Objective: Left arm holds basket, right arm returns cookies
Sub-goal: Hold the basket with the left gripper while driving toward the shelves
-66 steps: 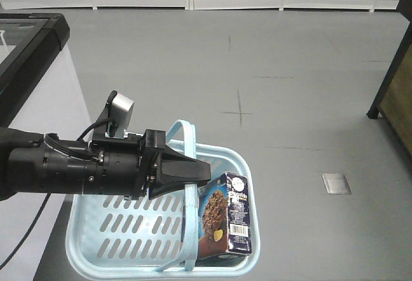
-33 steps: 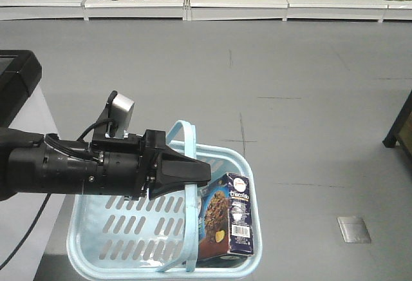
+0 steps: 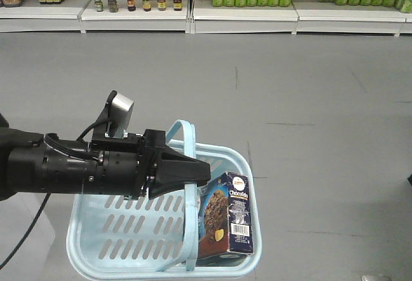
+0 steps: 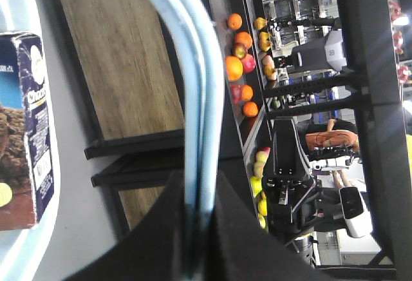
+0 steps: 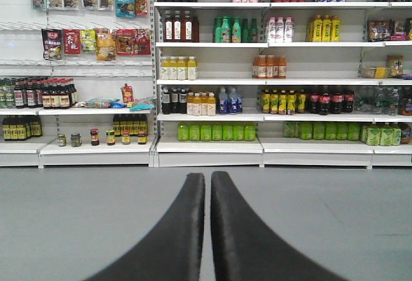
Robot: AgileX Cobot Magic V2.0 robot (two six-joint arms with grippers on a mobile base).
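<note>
Basket (image 3: 248,165) held by the left end effector (image 3: 203,173), both arched handles (image 3: 186,140) pinched together between its closed fingers (image 4: 154,236), as seen from the left wrist. Chocofello cookie box (image 3: 226,220) standing upright inside, below the fingertips and just to their right, close to the basket's right wall. Right end effector (image 5: 207,181) empty, drawn shut with nothing between, pointed at the drink shelves (image 5: 212,78) well ahead and nowhere near the box. Judged as carrying, with retrieval of the cookies not yet begun.

Risks from here:
- Thin handles slipping through the narrow pinch on a jolt, dropping basket and box together.
- Swaying under the off-centre load, tipping the box flat and leaving a worse face to grasp.
- Reaching in with the right end effector and snagging on the handles crossing just beside the box — or pressing down on the basket and prying it out of the left grip.
</note>
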